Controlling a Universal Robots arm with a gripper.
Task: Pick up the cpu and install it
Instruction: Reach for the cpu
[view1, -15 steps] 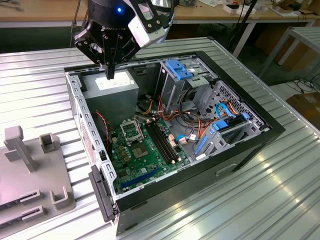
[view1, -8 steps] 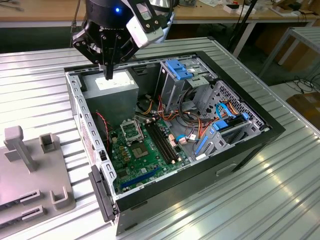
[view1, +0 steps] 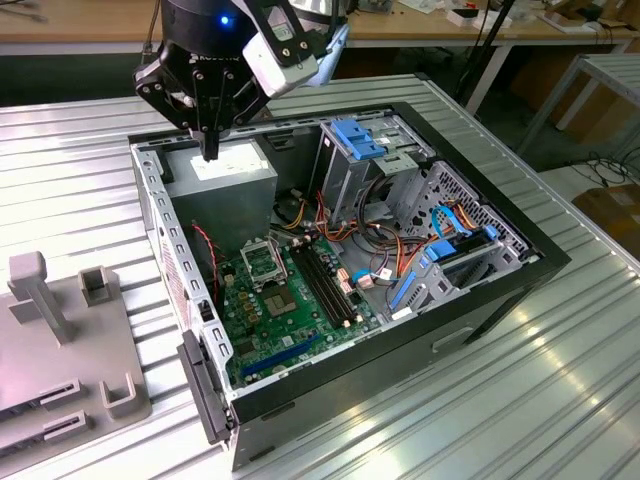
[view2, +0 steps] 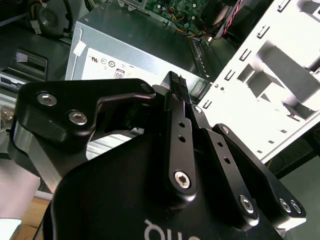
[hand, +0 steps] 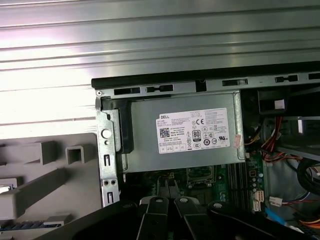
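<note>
My gripper (view1: 210, 152) hangs above the grey power-supply box (view1: 222, 182) at the back of the open computer case, on the exterior view's left. Its two black fingers are pressed together, shut, with nothing seen between them. In the first wrist view the gripper (hand: 169, 184) points down at the power-supply box, beside the green board with the hollow metal socket frame (hand: 201, 175). In the exterior view the socket frame (view1: 262, 262) sits on the motherboard. Just in front of it lies a small flat grey square (view1: 278, 300) that looks like the cpu, well below and apart from the gripper.
Long black memory slots (view1: 325, 280) run beside the socket. Blue drive brackets (view1: 362, 138) and bundles of orange and red cables (view1: 385, 245) occupy the case's right half. A grey fixture with upright posts (view1: 60, 340) stands on the ribbed metal table (view1: 520, 390), left of the case.
</note>
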